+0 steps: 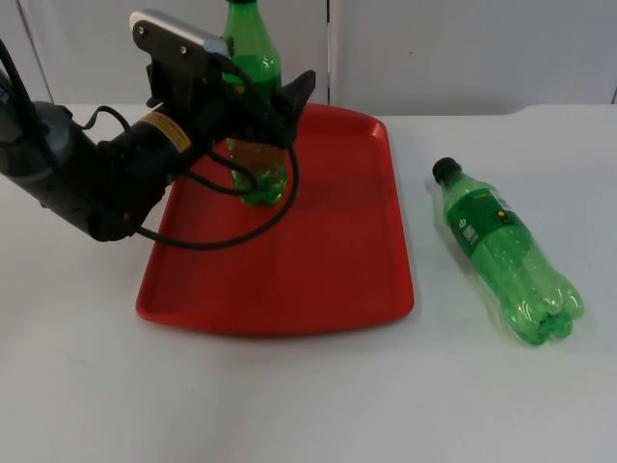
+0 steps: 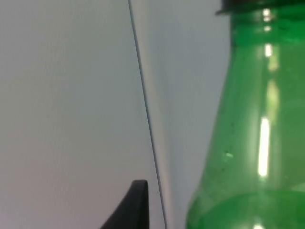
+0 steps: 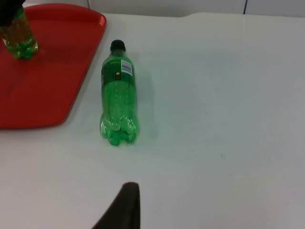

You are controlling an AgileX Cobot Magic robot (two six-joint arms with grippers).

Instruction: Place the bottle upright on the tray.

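Top view: one green bottle (image 1: 255,116) stands upright in the upper left part of the red tray (image 1: 328,280), with the left gripper (image 1: 258,121) open around its middle. Only withdrawal appears to remain. A second bottle (image 1: 506,253), green plastic with a black cap and label, lies on its side on the white table (image 1: 289,405), right of the tray. Right gripper: waiting, fingers open.
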